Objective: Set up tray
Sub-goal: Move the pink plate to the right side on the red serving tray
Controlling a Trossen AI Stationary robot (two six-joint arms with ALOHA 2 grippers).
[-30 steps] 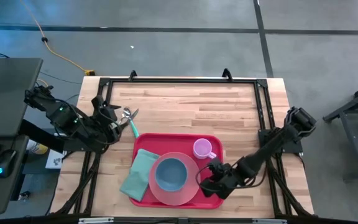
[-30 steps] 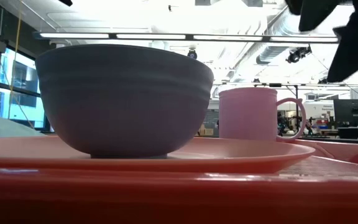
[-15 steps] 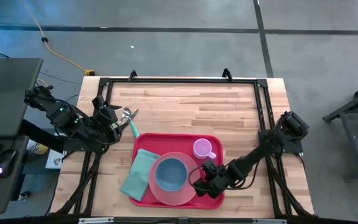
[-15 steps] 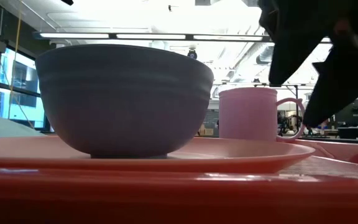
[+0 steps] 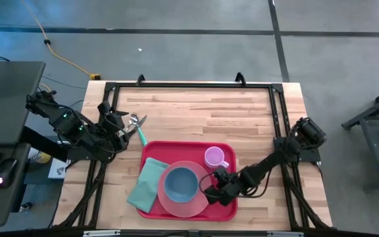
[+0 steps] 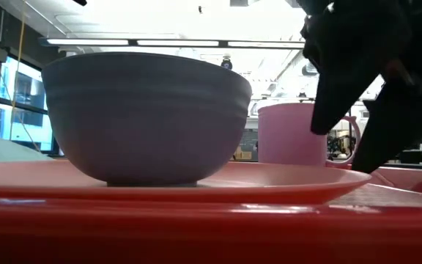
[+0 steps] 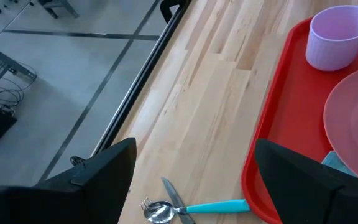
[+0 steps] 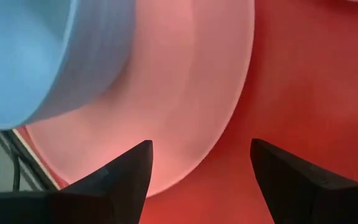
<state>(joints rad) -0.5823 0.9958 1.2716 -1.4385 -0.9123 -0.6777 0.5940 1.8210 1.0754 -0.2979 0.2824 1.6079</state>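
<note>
Wooden worktop [image 5: 209, 112], framed by black rails. Red tray [image 5: 226, 150] sits at the near middle of it, long axis running left to right. On the tray: a round pink plate [image 5: 199, 202] carrying a blue bowl [image 5: 179, 184]; a folded green cloth [image 5: 147, 184] along the tray's left side, its corner hanging over the rim; a pink mug [image 5: 214, 157] toward the far right corner, handle pointing right. Off the tray, just beyond its far left corner, a spoon and fork with a teal handle [image 5: 137, 128] lie on bare wood. Right hand [image 5: 214, 187] is low over the tray's right part, between mug and near rim, fingers spread apart and empty. Its wrist camera shows the two dark fingertips [image 8: 126, 171] straddling the plate's right edge, with the bowl just beyond. So the plate rim lies directly ahead of this hand, to its left, and the arm reaches in from the right along the tray's long axis. Whether the fingers touch the plate I cannot tell. Left hand [image 5: 120, 128] hangs at the worktop's left side, right beside the cutlery, fingers wide apart, holding nothing; tray edge lies to its right. Judgement: the right hand is the nearer to plate and bowl, the left to the cutlery, which is not yet on the tray.
</note>
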